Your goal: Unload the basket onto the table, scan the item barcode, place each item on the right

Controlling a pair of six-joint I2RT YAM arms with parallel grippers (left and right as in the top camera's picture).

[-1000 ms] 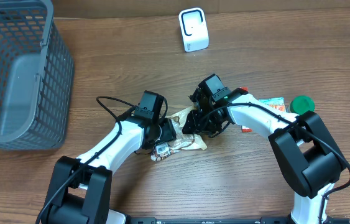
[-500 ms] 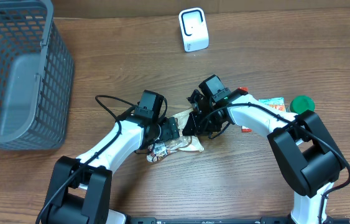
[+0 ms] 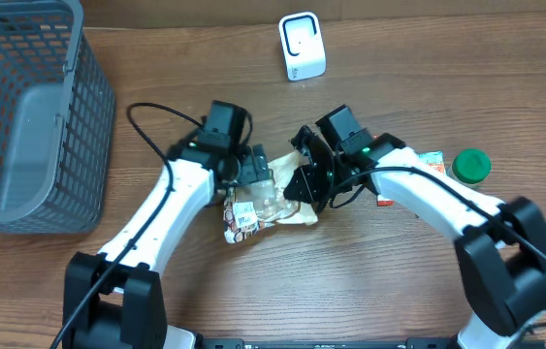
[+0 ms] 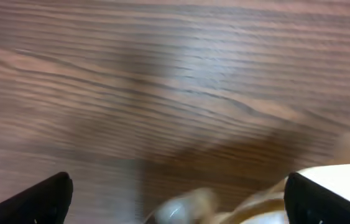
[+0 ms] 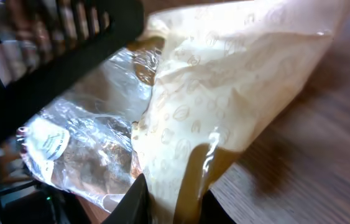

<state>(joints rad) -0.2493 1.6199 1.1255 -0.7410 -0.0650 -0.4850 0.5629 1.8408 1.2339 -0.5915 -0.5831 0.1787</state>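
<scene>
The snack bag [image 3: 271, 208] is held up off the tabletop [image 3: 399, 291] between my two arms, well short of the white scanner [image 3: 302, 46]. It looks light, limp and crinkly: clear film at one end, tan wrapper at the other, so it will sag and fold from wherever it is pinched. My right claw [image 3: 304, 182] is closed on the tan edge; the right wrist view shows the wrapper running down between its fingers. My left claw [image 4: 181, 193] stands wide open above bare wood, gripping nothing. I judge a flat seam edge the best hold, clear of the white label [image 3: 243, 218], whose print I cannot read. The grey basket [image 3: 88, 107] looks empty.
</scene>
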